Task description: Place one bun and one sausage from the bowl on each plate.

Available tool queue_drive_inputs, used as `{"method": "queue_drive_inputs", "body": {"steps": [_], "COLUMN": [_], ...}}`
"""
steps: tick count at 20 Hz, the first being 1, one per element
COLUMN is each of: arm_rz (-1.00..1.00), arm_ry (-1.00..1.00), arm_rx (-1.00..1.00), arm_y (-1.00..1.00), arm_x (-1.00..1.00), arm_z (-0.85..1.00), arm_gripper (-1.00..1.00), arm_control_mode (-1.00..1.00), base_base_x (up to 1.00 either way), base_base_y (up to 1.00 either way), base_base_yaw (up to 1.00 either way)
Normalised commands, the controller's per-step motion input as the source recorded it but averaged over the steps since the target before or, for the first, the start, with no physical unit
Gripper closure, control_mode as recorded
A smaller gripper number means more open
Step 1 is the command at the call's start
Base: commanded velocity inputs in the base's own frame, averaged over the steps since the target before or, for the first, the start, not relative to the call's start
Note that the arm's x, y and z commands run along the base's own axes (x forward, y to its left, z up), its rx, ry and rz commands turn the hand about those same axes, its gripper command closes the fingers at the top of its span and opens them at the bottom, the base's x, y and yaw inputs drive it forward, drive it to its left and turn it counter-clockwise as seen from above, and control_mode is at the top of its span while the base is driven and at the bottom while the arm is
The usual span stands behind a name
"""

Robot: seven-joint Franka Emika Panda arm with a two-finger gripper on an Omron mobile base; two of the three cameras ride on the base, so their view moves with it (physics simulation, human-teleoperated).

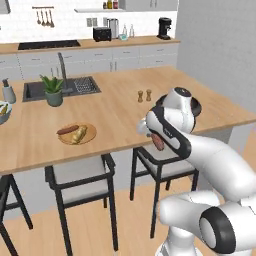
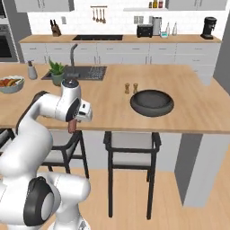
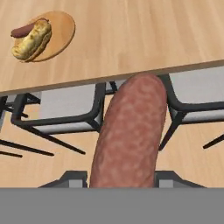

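While the gripper (image 1: 156, 136) hangs off the near edge of the wooden counter (image 1: 120, 107), above the stools, its jaws are clamped on a sausage (image 3: 130, 133). In the hand view this sausage extends lengthwise from between the fingertips across the counter's near edge, with two dark-framed stools (image 3: 65, 111) below it. In the left base view the held sausage points down and slightly toward the floor, just beside the counter's near edge.

The tan plate (image 1: 76, 134) lies near the counter's near edge, toward its left end. It carries one bun (image 1: 80, 134) and a second sausage (image 1: 67, 130), side by side and touching.

The dark bowl (image 2: 152, 103) stands near the near edge toward the counter's right end, well apart from the tan plate. It is empty. Two small shakers (image 2: 130, 87) stand just behind the bowl. A potted plant (image 2: 56, 72) stands beside the sink (image 2: 85, 72) at the far edge.
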Motion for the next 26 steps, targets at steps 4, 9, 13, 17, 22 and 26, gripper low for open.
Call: {"method": "queue_drive_inputs", "body": {"steps": [4,9,13,17,22,26], "arm_rz": [0.00,0.00,0.00,0.00,0.00,0.00], "arm_ry": [0.00,0.00,0.00,0.00,0.00,0.00], "arm_rx": [0.00,0.00,0.00,0.00,0.00,0.00], "arm_y": [0.00,0.00,0.00,0.00,0.00,0.00], "arm_x": [0.00,0.00,0.00,0.00,0.00,0.00], "arm_z": [0.00,0.00,0.00,0.00,0.00,0.00], "arm_gripper": [1.00,1.00,1.00,1.00,1.00,1.00], "arm_control_mode": [1.00,1.00,1.00,1.00,1.00,1.00], "base_base_x": [0.07,0.12,0.22,0.43,0.69,0.73], "base_base_y": [1.00,1.00,1.00,1.00,1.00,1.00], "base_base_yaw": [0.00,0.00,0.00,0.00,0.00,0.00]}}
